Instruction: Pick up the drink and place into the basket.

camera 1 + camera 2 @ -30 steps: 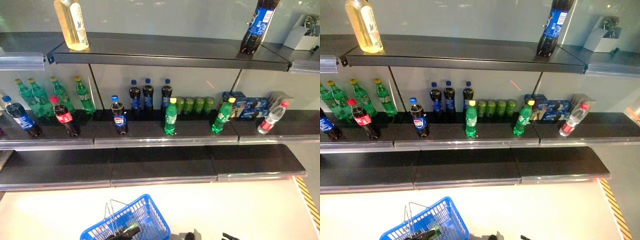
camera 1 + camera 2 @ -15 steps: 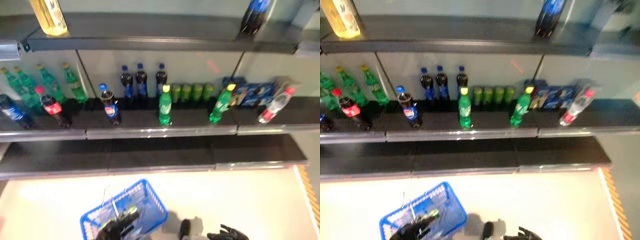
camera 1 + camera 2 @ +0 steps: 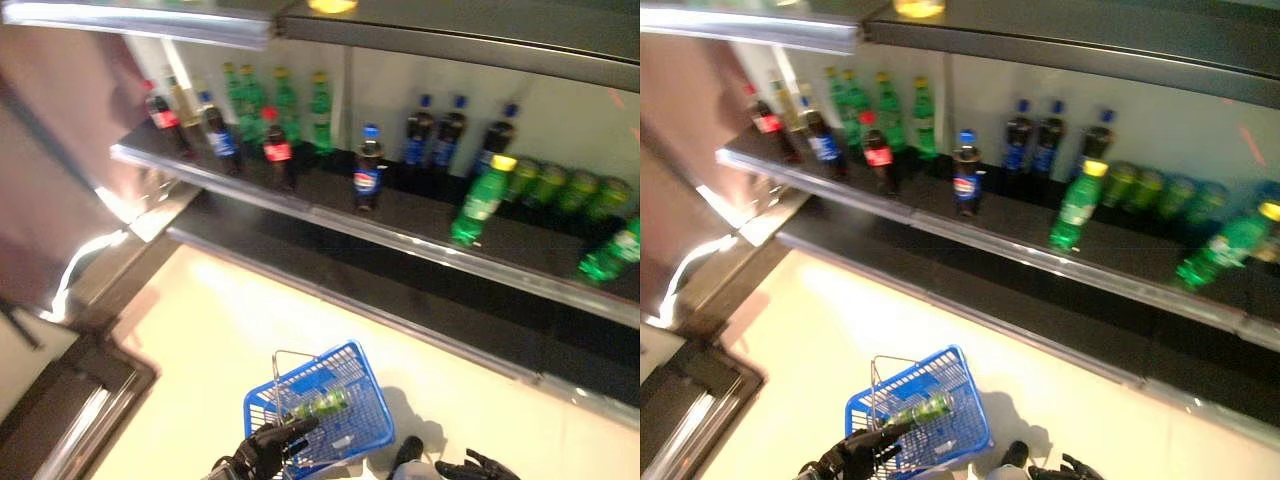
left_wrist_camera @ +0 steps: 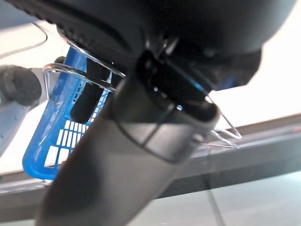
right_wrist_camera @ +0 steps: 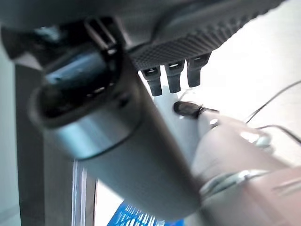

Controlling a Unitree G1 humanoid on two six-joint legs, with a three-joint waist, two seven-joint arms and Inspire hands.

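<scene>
The blue basket [image 3: 372,412] hangs low in front from my left hand [image 3: 268,447], which is shut on its thin wire handles [image 4: 225,133]. A green drink [image 3: 322,403] lies on its side inside the basket. The basket also shows in the left wrist view [image 4: 59,141]. My right hand [image 3: 482,468] is low beside the basket, empty, with its fingers [image 5: 174,79] straight and spread. On the shelf [image 3: 420,240] stand a green bottle with a yellow cap [image 3: 480,200], dark cola bottles with blue labels [image 3: 368,172] and two with red labels [image 3: 277,150].
More green bottles [image 3: 285,100] stand at the back of the shelf, and green cans [image 3: 560,188] at its right. A lower dark shelf [image 3: 400,300] runs under it. A reddish-brown panel [image 3: 55,150] and a dark metal base [image 3: 60,410] stand at the left.
The whole picture has swung left, so the shelf now runs slantwise: the camera moved. The basket still hangs from my left hand. My right hand stays low at the bottom.
</scene>
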